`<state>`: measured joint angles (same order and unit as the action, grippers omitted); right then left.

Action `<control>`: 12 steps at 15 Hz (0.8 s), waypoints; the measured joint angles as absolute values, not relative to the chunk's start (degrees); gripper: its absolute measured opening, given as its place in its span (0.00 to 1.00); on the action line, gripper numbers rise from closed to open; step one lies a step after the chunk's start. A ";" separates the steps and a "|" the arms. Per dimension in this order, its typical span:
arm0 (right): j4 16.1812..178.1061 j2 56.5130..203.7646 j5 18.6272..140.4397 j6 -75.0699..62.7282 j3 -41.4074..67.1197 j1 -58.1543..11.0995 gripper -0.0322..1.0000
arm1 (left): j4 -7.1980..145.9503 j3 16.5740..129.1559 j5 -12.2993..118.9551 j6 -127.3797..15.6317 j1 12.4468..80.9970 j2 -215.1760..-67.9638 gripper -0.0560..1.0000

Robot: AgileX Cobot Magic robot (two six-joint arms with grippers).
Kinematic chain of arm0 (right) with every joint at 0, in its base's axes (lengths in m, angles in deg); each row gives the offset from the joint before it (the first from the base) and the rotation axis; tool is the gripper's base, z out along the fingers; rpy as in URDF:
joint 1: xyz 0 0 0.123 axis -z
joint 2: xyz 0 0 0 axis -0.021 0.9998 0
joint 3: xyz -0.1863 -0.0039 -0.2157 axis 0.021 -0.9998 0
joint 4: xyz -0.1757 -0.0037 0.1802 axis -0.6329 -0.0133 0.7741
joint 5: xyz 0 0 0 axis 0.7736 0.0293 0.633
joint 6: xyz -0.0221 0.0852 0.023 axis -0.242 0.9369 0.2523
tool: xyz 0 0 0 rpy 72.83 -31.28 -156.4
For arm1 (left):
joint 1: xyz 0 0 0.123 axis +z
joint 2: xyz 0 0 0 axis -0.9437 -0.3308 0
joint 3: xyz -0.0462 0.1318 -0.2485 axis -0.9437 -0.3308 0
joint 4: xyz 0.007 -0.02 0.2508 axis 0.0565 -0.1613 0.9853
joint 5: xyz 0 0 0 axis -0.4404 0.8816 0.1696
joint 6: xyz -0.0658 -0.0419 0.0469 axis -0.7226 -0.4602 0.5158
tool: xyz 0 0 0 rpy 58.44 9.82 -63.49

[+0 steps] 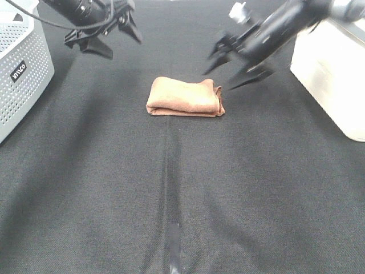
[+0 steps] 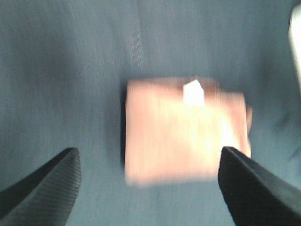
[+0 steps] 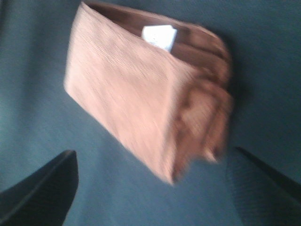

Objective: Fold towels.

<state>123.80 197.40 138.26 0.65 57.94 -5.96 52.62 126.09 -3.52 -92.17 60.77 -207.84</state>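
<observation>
Between the two grippers, a little nearer the right one, the towel (image 1: 185, 98) lies folded into a thick compact bundle on the black cloth (image 1: 182, 200). It sits below both and touches neither. The right gripper (image 1: 235, 69) hangs just beside the towel's right end, blurred, its jaws spread wide and holding nothing. The left gripper (image 1: 108, 39) hangs well apart from the towel's left end, jaws likewise spread and empty. Both wrist views show the towel (image 2: 183, 132) between the open fingertips (image 2: 44, 186), a small white tag (image 3: 159, 36) lying on its upper face. A grey basket (image 1: 20, 74) stands beyond the left gripper, a white bin (image 1: 333, 71) beyond the right.
</observation>
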 joint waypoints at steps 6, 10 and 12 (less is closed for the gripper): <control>119.50 186.17 139.58 3.97 53.76 -5.96 0.81 | 74.39 126.09 -12.06 -95.15 55.33 -197.41 0.77; 114.75 177.29 139.58 4.03 43.96 -5.96 0.81 | 80.12 126.09 -12.17 -96.75 50.80 -191.91 0.77; 112.11 170.30 139.69 4.03 36.46 -5.96 0.81 | 82.13 124.71 -12.17 -96.92 48.28 -187.96 0.77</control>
<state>112.11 170.30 139.69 4.03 36.46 -5.96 82.13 124.71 -12.17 -96.92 48.28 -187.96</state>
